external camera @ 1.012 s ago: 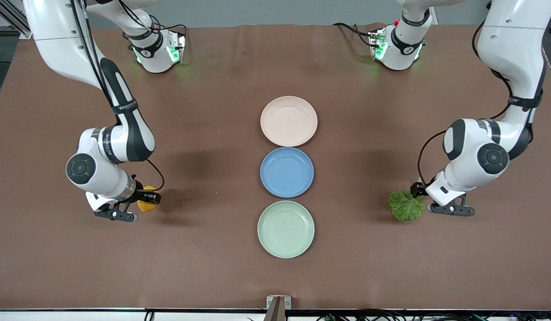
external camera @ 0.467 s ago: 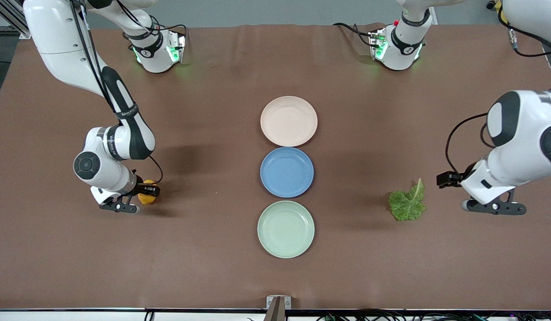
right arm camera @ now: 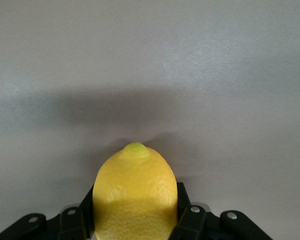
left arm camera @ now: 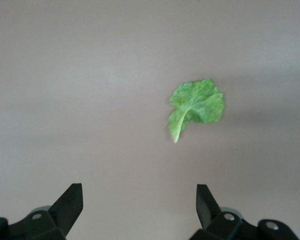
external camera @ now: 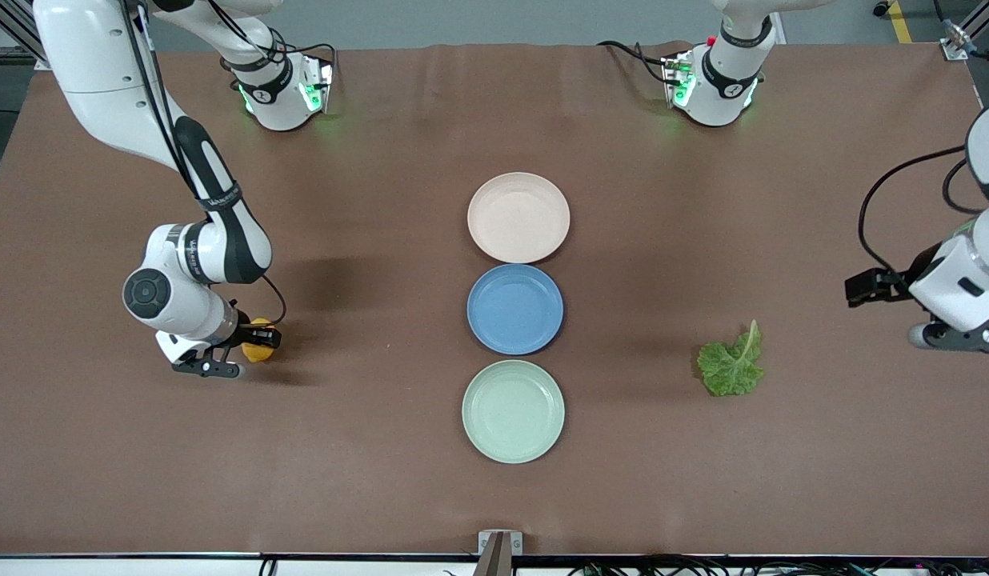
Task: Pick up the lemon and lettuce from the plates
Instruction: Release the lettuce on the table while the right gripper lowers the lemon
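Since before, the left gripper (external camera: 954, 340) drew away, jaws apart, leaving the lettuce (external camera: 730, 369) on the surface (external camera: 382, 480) at frame right, while the right gripper (external camera: 222, 356) clamps the lemon (external camera: 259, 350) at frame left, all three plates (external camera: 518, 217) empty.

Sitting on the table are three plates (external camera: 518, 186), one lemon (external camera: 258, 350) and one lettuce (external camera: 730, 369) leaf.

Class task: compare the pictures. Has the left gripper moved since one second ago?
Yes. The left gripper, open, has drawn away from the lettuce, which lies unmoved on the table, toward the left arm's end.
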Robot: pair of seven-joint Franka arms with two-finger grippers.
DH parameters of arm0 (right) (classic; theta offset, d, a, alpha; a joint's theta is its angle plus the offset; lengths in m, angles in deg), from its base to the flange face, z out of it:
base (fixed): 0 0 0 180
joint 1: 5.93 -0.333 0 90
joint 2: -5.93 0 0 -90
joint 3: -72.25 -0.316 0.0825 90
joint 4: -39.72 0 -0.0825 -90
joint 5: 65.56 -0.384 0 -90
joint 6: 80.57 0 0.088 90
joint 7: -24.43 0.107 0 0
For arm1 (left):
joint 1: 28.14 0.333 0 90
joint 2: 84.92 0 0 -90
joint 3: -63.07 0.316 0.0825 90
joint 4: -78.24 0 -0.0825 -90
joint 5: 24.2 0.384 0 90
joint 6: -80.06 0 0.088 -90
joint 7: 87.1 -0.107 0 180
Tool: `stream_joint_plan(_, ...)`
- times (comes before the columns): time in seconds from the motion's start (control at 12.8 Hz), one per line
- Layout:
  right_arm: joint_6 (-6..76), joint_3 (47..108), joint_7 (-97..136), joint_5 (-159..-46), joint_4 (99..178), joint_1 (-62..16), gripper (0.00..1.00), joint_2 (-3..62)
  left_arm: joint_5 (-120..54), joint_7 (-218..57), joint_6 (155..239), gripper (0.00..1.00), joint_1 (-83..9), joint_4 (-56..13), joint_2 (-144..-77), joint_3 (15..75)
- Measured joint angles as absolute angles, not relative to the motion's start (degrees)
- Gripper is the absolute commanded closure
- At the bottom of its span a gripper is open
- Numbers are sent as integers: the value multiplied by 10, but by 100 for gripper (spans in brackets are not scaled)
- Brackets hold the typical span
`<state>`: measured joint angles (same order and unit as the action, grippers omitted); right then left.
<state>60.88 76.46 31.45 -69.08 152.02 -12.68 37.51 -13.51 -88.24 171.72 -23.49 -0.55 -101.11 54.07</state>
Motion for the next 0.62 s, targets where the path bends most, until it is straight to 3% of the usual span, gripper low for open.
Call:
stream_joint_plan(0.08,608,765,314,-691,1520,-125,0,375,-128,-882,1701,0,-237,-4,-996,539)
stream_joint_plan(0.39,584,764,313,-691,1503,-125,0,373,-146,-882,1633,0,-230,-4,-942,539)
stream_joint_plan(0.62,438,764,310,-690,1411,-125,0,357,-210,-880,1626,0,-217,-7,-927,545)
